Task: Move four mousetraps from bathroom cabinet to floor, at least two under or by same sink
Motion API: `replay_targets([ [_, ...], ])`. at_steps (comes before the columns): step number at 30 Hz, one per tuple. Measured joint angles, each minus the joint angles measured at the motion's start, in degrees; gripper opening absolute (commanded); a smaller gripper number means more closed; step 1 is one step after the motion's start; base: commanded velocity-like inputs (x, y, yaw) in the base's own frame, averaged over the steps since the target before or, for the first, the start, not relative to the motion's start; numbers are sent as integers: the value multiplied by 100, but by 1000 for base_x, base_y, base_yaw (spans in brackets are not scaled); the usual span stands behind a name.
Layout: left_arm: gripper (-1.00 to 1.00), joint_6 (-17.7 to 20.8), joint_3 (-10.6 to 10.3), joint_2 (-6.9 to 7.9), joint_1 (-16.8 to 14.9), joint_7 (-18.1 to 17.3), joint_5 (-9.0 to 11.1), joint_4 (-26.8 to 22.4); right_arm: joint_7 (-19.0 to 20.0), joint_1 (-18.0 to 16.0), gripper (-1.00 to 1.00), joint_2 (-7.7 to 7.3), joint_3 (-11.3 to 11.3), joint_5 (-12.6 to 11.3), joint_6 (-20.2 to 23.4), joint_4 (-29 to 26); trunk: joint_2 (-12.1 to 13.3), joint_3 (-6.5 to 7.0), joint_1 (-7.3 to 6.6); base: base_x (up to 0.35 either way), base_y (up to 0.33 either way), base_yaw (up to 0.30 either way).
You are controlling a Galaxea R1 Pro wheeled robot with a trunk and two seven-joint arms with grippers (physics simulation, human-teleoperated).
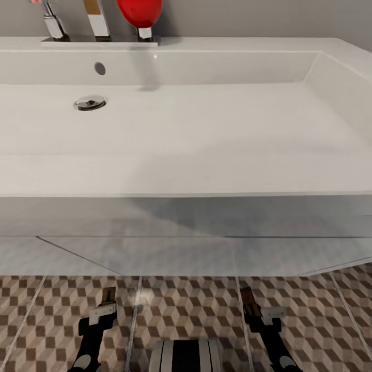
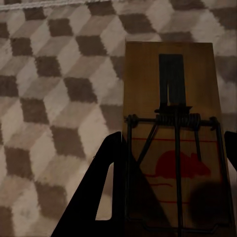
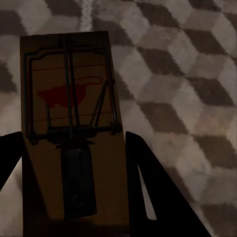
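Placement step, by my read: both arms are low in front of the sink unit, each carrying a trap. Left hand (image 1: 107, 305) pinches a mousetrap (image 2: 170, 138) between its fingers (image 2: 96, 197), board edges clamped, red mouse mark and spring facing the wrist camera. Right hand (image 1: 251, 306) does the same with a second mousetrap (image 3: 71, 128), one finger (image 3: 153, 192) hard against the board's side. Both traps hang above the bathroom floor (image 1: 196, 305), not touching it as far as I can tell. Just beyond the hands the cube tiles meet the pale front of the vanity, and above that sits the white sink (image 1: 206, 175), with drain (image 1: 90, 103) and faucet hardware (image 1: 98, 20) at the far wall. Next move calls for lowering both wrists until the boards lie flat on the tiles close to the vanity front, then spreading the fingers and backing off without dragging them. Other two traps not accounted for here.
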Motion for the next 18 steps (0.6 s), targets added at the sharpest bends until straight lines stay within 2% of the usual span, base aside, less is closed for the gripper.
replay_targets([
  [14, -100, 0, 0, -2, 0, 0, 0, -1, -1, 0, -100, 0, -4, -2, 0, 0, -19, -310, 36, 0, 0, 0],
  [18, -100, 0, 0, -2, 0, 0, -1, -1, 0, 0, -100, 0, -3, -4, 0, 0, -19, -311, 36, 0, 0, 0],
])
